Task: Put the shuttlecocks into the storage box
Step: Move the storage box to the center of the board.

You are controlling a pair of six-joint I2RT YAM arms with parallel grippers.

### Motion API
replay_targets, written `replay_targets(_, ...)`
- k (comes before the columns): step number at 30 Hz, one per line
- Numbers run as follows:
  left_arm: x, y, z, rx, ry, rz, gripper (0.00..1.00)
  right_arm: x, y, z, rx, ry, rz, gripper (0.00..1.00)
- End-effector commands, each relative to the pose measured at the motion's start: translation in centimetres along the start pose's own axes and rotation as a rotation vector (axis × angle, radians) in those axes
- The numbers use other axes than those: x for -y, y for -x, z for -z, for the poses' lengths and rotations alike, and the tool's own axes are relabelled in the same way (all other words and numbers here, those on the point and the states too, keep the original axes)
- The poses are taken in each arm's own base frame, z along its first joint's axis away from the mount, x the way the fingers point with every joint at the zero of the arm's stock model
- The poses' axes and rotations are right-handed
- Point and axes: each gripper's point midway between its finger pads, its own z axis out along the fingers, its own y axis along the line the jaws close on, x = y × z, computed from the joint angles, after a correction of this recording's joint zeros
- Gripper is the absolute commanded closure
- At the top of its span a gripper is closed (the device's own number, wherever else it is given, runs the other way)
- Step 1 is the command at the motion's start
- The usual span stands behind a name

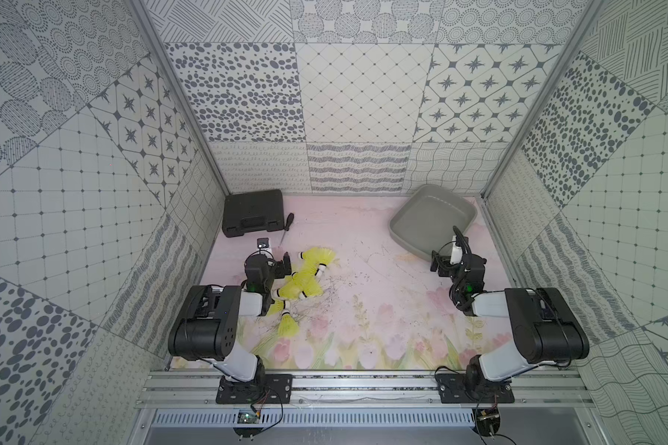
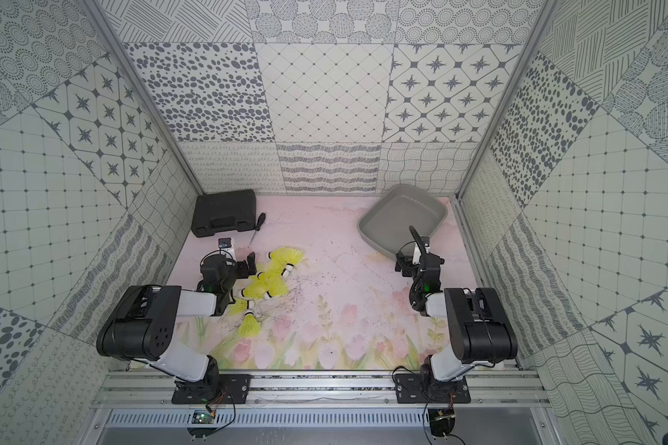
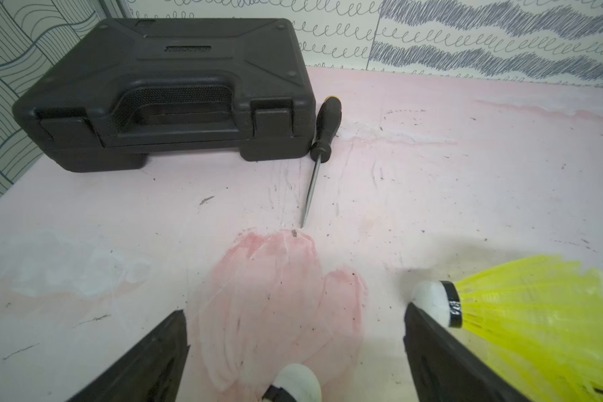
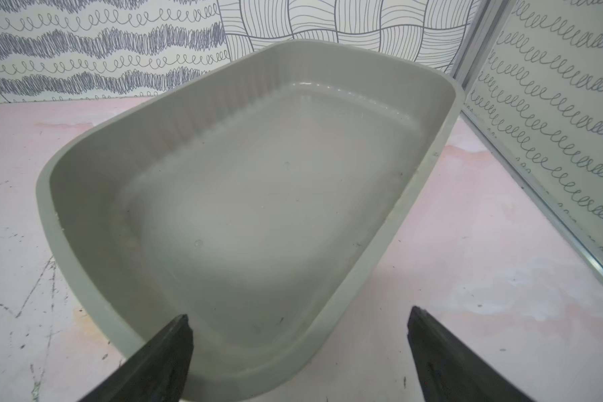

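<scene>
Both spread, left hand (image 3: 295,311) beside heaped shuttlecocks (image 1: 305,285), right hand (image 4: 298,316) at storage box (image 4: 188,115): interlocked skirts may snag, dropping extras short.

Nothing written can be read with certainty in any view. In the left wrist view, the black hard plastic case with a moulded handle (image 3: 174,87) bears a small raised nameplate (image 3: 188,48) on its lid, but the letters are too blurred to make out. The neon-yellow shuttlecock with a white rounded tip (image 3: 519,306) has a black band (image 3: 454,308) carrying a few white marks, seen edge-on and illegible. In both top views everything is too small to show any lettering.
</scene>
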Motion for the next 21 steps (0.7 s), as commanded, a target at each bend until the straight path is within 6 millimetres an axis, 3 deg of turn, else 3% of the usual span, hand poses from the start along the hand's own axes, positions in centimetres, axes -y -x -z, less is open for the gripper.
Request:
replay_targets(1, 0.0, 0.4, -0.2, 0.007, -0.007, -0.009, 0.00, 0.0, 1.8, -0.1, 0.064, -0.005, -0.009, 0.00)
replay_targets(16, 0.0, 0.5, -0.1, 0.010, -0.004, -0.008, 0.00, 0.0, 1.8, -0.1, 0.065, -0.004, -0.010, 0.00)
replay_targets(21, -0.8, 1.0, 1.3, 0.091, 0.032, 0.014, 0.00, 0.1, 2.5, 0.6, 0.079, -0.008, -0.014, 0.00)
